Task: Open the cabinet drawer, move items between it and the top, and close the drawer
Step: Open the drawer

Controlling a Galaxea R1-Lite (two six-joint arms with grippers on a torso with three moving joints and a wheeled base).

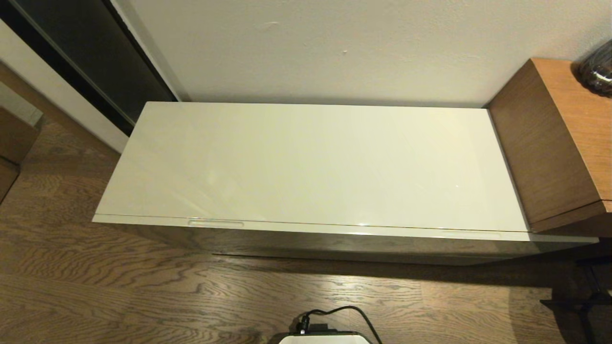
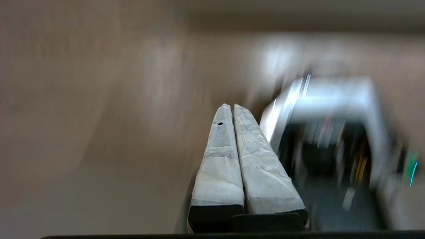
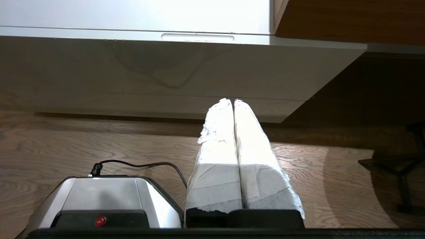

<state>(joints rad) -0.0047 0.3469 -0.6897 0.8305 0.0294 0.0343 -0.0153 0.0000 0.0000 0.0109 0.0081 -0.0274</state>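
Observation:
The cabinet's glossy cream-white top [image 1: 315,162] lies bare in the head view. Below its front edge, the drawer's cream face [image 1: 334,228] sits flush and closed, with an oblong recess [image 1: 216,223] near its left end. The right wrist view shows the same face [image 3: 159,66] and a recess [image 3: 197,37]. The packet, tape ring and tissue pack are out of view. My right gripper [image 3: 232,99] is shut and empty, low over the floor in front of the cabinet. My left gripper [image 2: 231,105] is shut and empty beside the robot base, above blurred floor. Neither arm shows in the head view.
A taller brown wooden unit [image 1: 550,143] abuts the cabinet's right end, with a dark object [image 1: 597,71] on it. The wall runs behind. Wood floor [image 1: 143,286] lies in front, with my base and its cable [image 1: 330,320] near centre and a dark stand [image 1: 583,301] at right.

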